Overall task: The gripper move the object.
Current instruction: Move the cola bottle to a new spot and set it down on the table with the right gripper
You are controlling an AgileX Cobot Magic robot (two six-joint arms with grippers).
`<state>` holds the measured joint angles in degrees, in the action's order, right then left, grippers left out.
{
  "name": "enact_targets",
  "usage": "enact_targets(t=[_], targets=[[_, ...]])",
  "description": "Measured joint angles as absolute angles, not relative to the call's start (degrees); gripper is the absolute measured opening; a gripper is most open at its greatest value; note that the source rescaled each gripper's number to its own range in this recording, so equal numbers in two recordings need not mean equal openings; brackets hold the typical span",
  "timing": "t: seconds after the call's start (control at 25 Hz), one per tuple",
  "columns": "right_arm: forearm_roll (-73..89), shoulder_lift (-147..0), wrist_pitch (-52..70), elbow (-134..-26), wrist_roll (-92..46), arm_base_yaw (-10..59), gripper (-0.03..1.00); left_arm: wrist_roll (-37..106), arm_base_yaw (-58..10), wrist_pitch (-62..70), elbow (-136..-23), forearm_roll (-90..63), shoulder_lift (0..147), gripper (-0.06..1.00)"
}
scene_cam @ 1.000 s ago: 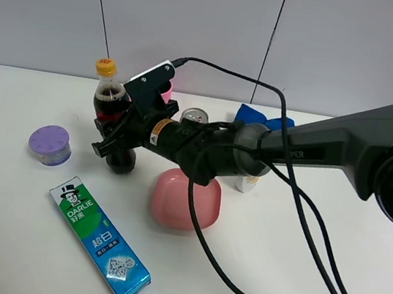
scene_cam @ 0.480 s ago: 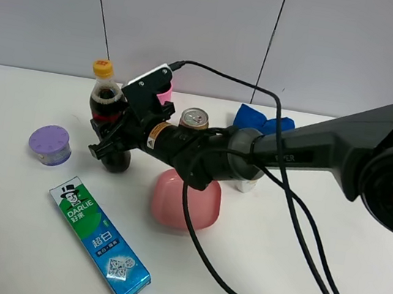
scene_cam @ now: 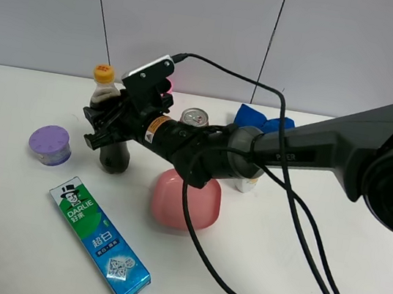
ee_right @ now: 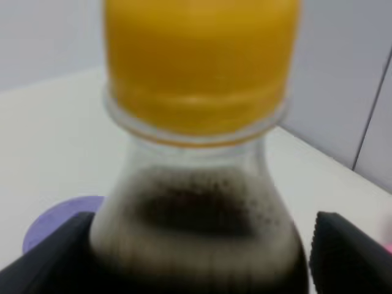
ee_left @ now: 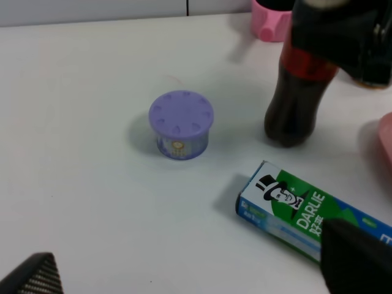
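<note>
The right gripper (scene_cam: 103, 127) clamps the cola bottle (ee_left: 298, 98) high on its body as it stands on the table (scene_cam: 13, 238) beside the purple tub (scene_cam: 50, 144) (left gripper's fingers spread, holding nothing), so a jerk could tip it.

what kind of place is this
Likely a robot lab test bench: a plain white table against bare grey wall panels, with household goods like a toothpaste box and cola bottle.
</note>
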<state>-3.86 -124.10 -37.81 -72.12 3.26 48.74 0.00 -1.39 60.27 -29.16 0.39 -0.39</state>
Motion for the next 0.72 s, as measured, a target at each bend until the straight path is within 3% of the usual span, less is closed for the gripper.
enact_targets(t=[0.72], targets=[[-3.3, -121.9, -33.2, -70.7, 4.7, 50.6, 0.51, 0.0, -1.4, 60.3, -29.2, 0.4, -0.4, 1.00]])
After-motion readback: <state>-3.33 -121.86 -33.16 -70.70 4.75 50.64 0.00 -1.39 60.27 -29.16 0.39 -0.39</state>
